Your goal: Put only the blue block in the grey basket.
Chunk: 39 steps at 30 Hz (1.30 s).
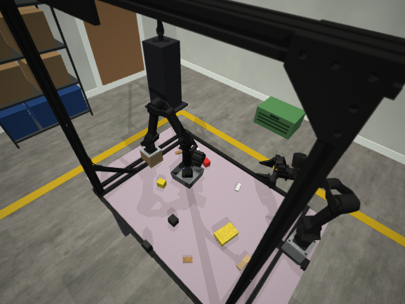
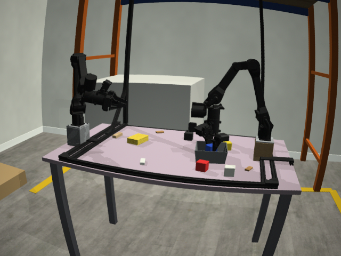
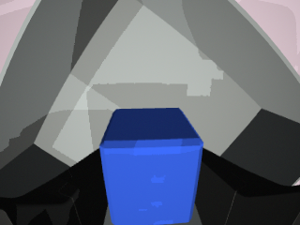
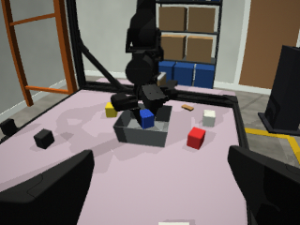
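My left gripper [image 2: 211, 145] reaches down into the grey basket [image 2: 210, 154] and is shut on the blue block [image 3: 152, 169]. The block sits between the fingers just above the basket's floor in the left wrist view. The blue block also shows inside the basket's rim in the exterior view [image 2: 209, 146] and in the right wrist view [image 4: 146, 118]. The basket [image 1: 187, 178] stands flat and upright on the pink table. My right gripper [image 2: 122, 102] is open and empty, held high over the far end of the table.
A red block [image 2: 202, 165] and a white block [image 2: 229, 170] lie just in front of the basket. A small yellow block [image 1: 161, 182], a black block [image 1: 173, 220], a yellow sponge [image 1: 225, 233], a white piece [image 1: 237, 187] and tan pieces lie about the table.
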Each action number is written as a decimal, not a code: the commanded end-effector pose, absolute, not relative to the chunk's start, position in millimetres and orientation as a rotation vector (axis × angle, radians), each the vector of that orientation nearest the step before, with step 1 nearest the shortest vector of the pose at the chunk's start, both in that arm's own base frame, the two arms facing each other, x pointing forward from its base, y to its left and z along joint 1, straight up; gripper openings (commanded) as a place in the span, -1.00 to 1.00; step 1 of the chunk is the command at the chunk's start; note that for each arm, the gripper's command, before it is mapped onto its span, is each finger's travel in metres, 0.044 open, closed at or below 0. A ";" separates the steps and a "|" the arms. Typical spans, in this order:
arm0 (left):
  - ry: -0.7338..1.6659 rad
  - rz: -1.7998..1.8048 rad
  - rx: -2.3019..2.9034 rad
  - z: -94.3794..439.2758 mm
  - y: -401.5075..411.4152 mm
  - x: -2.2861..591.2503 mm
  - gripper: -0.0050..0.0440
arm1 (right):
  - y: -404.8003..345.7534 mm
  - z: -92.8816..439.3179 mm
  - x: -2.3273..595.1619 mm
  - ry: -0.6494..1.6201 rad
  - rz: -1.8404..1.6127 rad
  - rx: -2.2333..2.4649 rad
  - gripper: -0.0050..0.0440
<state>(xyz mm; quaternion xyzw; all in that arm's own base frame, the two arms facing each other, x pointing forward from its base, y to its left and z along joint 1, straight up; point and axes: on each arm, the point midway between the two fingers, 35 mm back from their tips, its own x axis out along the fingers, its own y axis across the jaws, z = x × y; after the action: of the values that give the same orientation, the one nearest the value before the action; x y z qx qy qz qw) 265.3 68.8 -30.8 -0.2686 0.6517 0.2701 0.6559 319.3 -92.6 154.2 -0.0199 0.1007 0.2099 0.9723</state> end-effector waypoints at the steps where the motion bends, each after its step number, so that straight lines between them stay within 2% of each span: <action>1: 1.484 0.609 -0.609 -32.6 68.1 264.0 -0.80 | -92.0 154.1 318.9 0.201 0.428 -0.044 0.84; 34: 1.484 0.609 -0.609 -62.8 67.8 262.8 -0.80 | -92.0 154.1 318.9 0.201 0.428 -0.044 0.84; 39: 1.461 0.609 -0.609 -55.9 69.5 268.2 -0.31 | -92.0 154.1 318.9 0.201 0.428 -0.044 0.84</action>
<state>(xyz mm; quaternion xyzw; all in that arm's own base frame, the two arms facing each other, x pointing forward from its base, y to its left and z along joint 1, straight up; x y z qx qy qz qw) 268.2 69.5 -55.9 -0.2693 0.6461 0.2693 0.6614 319.3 -92.6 154.1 -0.0199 0.1007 0.2099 0.9723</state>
